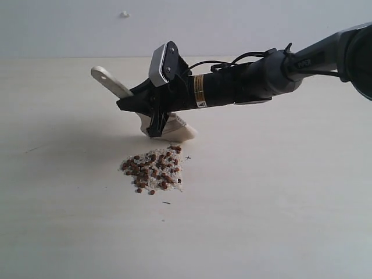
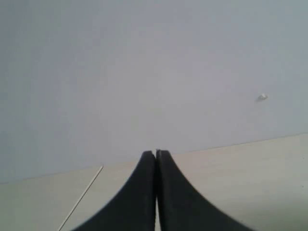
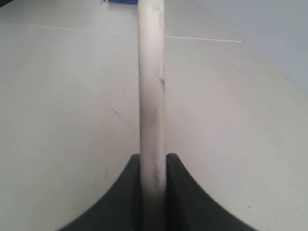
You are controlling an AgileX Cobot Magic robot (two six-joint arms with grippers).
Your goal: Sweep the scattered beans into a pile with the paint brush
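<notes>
A pale, matte beige table [image 1: 279, 203] is shown before a plain grey-blue wall. Near the table's middle, the beans [image 1: 152, 168] are gathered in a loose, low, roughly triangular heap: dozens of tiny round reddish-brown grains, mingled with finer white crumbs [image 1: 174, 174], and a few strays are seen just beside its near edge. Just behind the heap, the paint brush [image 1: 113, 85] is held tilted, its off-white bristles pressed against the table and splayed, its smooth pale wooden handle rising up and away to the left and ending in a rounded tip with a hole. A black arm is stretched in low from the right, nearly level, with a boxy grey camera mounted on its wrist. The right gripper [image 1: 142, 110] is clamped on the handle: in the right wrist view the curved matte black jaws are seen pressed against either side of the wood. The left gripper [image 2: 156, 153] is seen only in its own wrist view, its black jaws pressed together on nothing and pointed toward the wall.
</notes>
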